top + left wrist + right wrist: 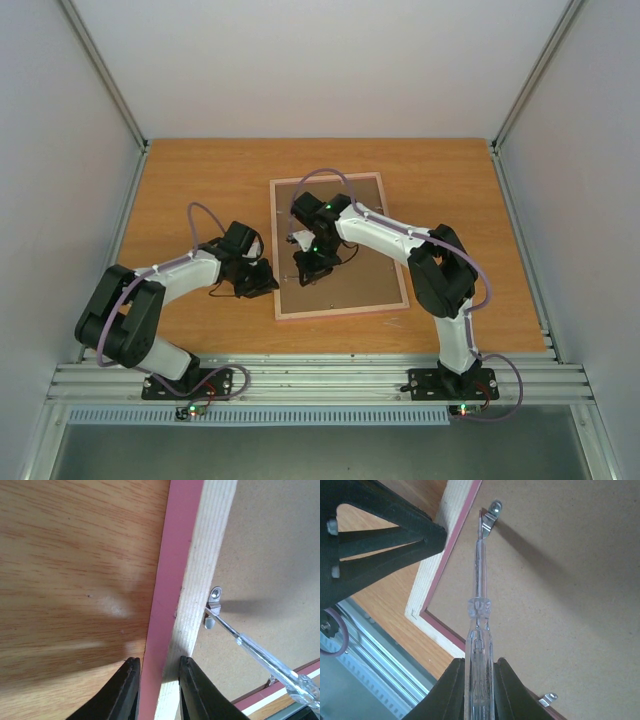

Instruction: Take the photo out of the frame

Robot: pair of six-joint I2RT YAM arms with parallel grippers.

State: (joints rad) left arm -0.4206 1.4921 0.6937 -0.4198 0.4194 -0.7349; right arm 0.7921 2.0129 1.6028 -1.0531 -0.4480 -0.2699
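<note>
The frame [340,311] lies face down on the table, its brown backing board [365,270] up. The photo is hidden under the board. My left gripper [262,282] is shut on the frame's left rail [195,580], one finger on the pink outer side and one on the inner wood edge [160,692]. My right gripper [309,266] is over the board, shut on a clear-handled screwdriver [480,610]. The screwdriver's tip touches a metal retaining clip [491,516] by the left rail. The clip also shows in the left wrist view [214,602].
A second metal clip [549,699] sits on the board near the frame's front rail. The left gripper's black body [380,540] is close to the screwdriver tip. The aluminium base rail [320,378] runs along the table's near edge. Side walls enclose the table.
</note>
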